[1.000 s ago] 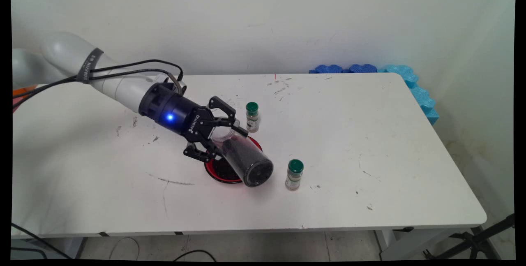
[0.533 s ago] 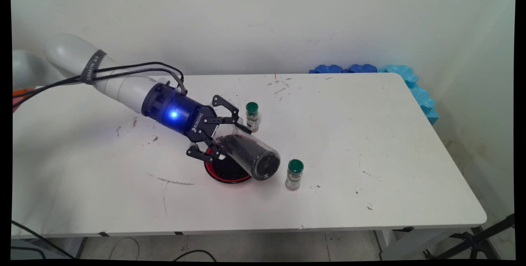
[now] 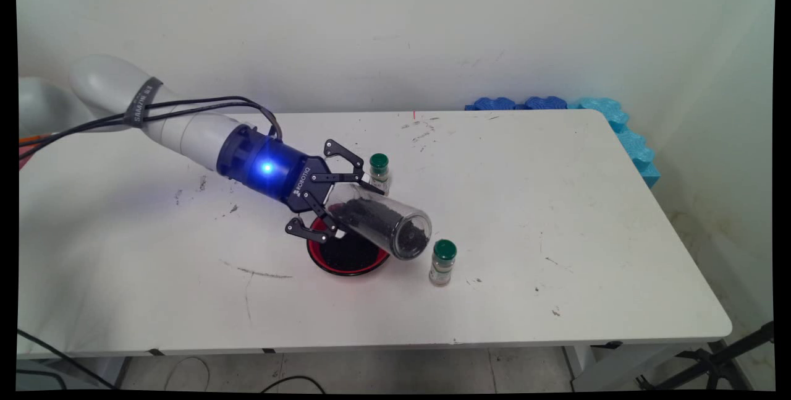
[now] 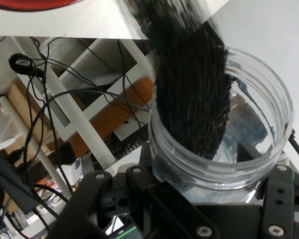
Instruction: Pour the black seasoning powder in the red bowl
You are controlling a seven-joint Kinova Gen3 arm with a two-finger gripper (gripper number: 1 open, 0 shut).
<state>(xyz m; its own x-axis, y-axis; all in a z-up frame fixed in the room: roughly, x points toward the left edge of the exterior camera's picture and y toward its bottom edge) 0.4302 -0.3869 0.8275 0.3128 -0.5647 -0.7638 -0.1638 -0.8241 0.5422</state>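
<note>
- The table [image 3: 556, 202] is white and scuffed, and everything I care about sits in its middle, within my arm's reach from the left.
- My arm [image 3: 185, 131] comes in low and slanted from the upper left, with its cables draped along it. I read that angle as what keeps the jar nearly on its side.
- The jar [image 3: 383, 227] is clear plastic, lying almost level in the air with its closed base toward the right and its open mouth back at the hand. The dark grains inside have slid along its lower wall, as they would in a tilted container.
- In the hand view the jar [image 4: 224, 124] mouth opens right above the linkage, and the grains pour out over its rim.
- The dish [image 3: 347, 255] is red with a dark heap in it. It sits on the table directly under the jar and gripper, placed to catch whatever falls.
- The gripper [image 3: 351, 209] is closed partway around the jar near its mouth, one finger above and one below, clamped on the wall.
- One green-capped bottle [image 3: 379, 174] stands upright just behind the jar. It looks close to the upper finger, but I can't tell whether they touch.
- A second bottle [image 3: 443, 262] stands upright near the jar's base, just to the dish's right, apart from both.
</note>
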